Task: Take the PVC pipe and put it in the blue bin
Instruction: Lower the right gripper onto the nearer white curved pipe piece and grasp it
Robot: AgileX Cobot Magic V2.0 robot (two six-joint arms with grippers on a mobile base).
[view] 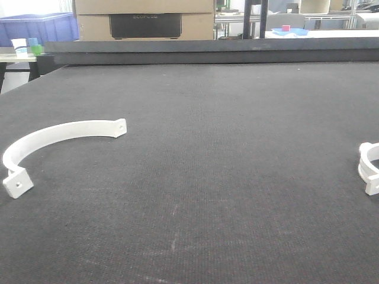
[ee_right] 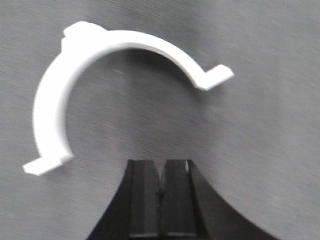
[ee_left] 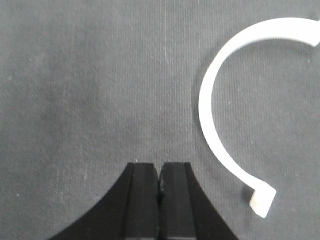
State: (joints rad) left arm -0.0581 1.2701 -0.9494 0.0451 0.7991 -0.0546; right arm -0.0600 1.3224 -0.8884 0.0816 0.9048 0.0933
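Two white half-ring PVC pipe pieces lie flat on the black table. One PVC piece (view: 53, 133) is at the left, the other (view: 368, 168) is cut off by the right edge. Neither gripper shows in the front view. My left gripper (ee_left: 160, 167) is shut and empty above bare mat, with the left piece (ee_left: 206, 105) up and to its right, apart from it. My right gripper (ee_right: 161, 165) is shut and empty too, just below the open side of the right piece (ee_right: 130, 40). A blue bin (view: 35, 26) stands beyond the table's far left corner.
A raised dark ledge (view: 207, 53) runs along the table's far edge. Behind it stands a cardboard box (view: 145, 21). Small white and green items (view: 26, 46) sit at the far left, and a blue tray with a red block (view: 290, 29) is at the far right.
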